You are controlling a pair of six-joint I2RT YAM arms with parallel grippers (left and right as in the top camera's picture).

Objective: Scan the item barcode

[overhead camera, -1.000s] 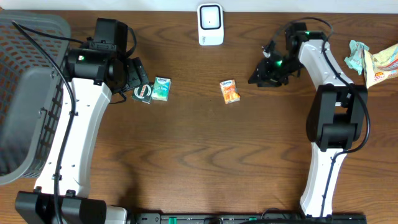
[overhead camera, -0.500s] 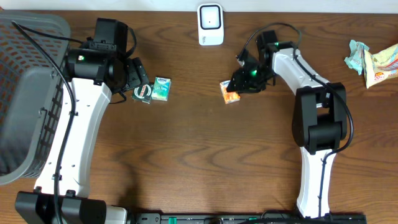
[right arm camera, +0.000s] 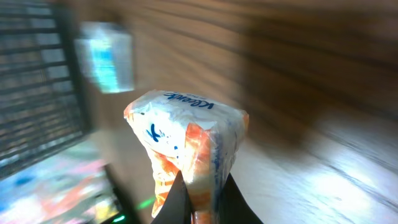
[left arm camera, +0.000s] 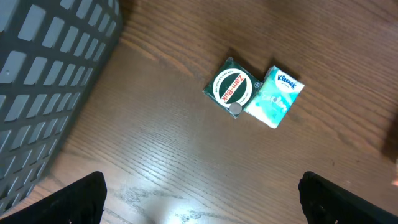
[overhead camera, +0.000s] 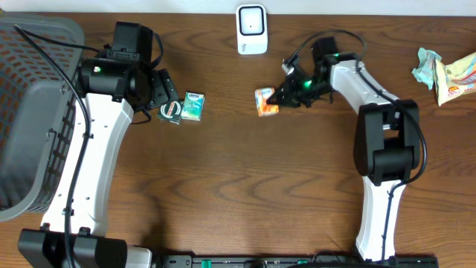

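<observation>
An orange and white Kleenex tissue pack is pinched at its near end by my right gripper, which is shut on it. The right wrist view shows that orange pack squeezed between the two dark fingers of the right gripper; the background is blurred. The white barcode scanner stands at the table's back edge, up and left of the pack. My left gripper hovers open beside a teal tissue pack and a square green box. No barcode is visible on the orange pack.
A grey basket fills the left side of the table. Snack packets lie at the far right. Under the open left gripper are the box, the teal pack and the basket wall.
My right arm swung left from the right side to the orange pack and shut on it; the pack has shifted slightly left and up. The left arm has not moved.
</observation>
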